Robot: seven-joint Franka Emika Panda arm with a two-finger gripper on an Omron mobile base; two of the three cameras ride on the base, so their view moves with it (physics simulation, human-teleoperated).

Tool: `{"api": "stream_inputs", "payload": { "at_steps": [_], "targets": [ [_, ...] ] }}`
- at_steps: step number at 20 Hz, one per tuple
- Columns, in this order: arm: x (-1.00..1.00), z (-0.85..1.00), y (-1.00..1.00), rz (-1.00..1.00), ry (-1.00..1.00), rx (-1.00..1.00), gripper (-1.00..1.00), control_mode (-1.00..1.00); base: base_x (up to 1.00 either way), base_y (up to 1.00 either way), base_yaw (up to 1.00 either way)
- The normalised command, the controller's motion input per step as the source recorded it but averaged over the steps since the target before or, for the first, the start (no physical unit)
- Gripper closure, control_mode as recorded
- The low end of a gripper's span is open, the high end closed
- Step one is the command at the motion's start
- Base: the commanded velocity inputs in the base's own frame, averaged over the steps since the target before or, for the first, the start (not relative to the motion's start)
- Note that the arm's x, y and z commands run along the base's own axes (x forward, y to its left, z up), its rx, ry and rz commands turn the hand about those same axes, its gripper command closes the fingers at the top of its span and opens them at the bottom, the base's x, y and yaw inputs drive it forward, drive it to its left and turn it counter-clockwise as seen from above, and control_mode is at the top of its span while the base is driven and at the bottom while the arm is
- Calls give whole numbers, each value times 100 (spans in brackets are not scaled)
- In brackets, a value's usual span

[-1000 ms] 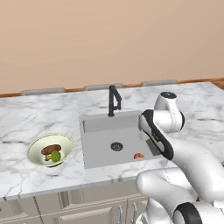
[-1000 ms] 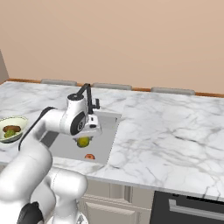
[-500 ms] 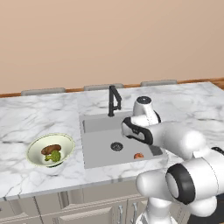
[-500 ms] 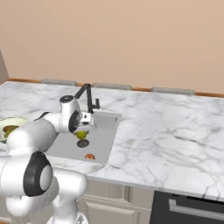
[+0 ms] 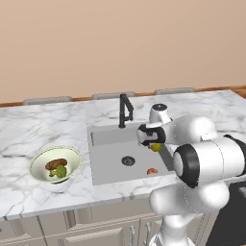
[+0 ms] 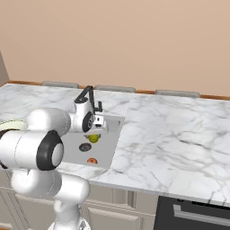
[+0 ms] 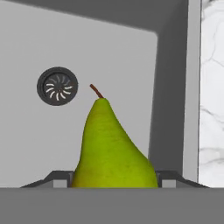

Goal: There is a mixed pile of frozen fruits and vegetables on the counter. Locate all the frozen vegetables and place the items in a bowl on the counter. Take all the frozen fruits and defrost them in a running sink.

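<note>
At the end effector (image 5: 154, 142), over the sink basin: jaws closed on the pear (image 7: 111, 148), stem pointing away from the hand, fruit hanging clear above the basin floor. No contact w/ sink walls seen.

Step in hand, judged: fruit leg of task, second fruit being carried into the sink (image 5: 115, 161). Veg leg looks done: broccoli floret (image 5: 58, 172) and brown lump (image 5: 55, 164) both lie in the bowl (image 5: 38, 162) on the tabletop (image 5: 29, 134), at 9 o'clock from the basin, well apart from the arm.

Next move, judged: lower a little, release pear onto basin floor, withdraw up. Then water needs to run; cannot tell if any flow at the faucet (image 5: 124, 109).

Edges and room, near to far:
- Hand view: basin side wall just beside the pear at 3 o'clock, marble rim beyond. Tightest margin; drop should favour 9 o'clock side.
- Apple (image 5: 152, 171) on basin floor near front wall, at 6 o'clock from the pear, apart from it. Some risk of the pear rolling onto it; no harm.
- Drain (image 7: 57, 85) at 10 o'clock from the pear, open floor around it.
- Faucet at 12 o'clock on back rim, near the wrist; upward retreat should keep off it.
</note>
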Motion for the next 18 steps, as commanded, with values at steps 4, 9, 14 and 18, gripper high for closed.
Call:
{"api": "stream_inputs", "payload": {
  "at_steps": [4,9,14,18],
  "targets": [
    [72,-36,-12,0,4,0,100,-100,0,0,0],
    [63,-40,-10,0,5,0,100,-100,0,0,0],
    [24,-35,-24,0,5,0,100,-100,0,0,0],
    [6,-30,-14,0,3,2,100,-100,0,0,0]
  ]
}}
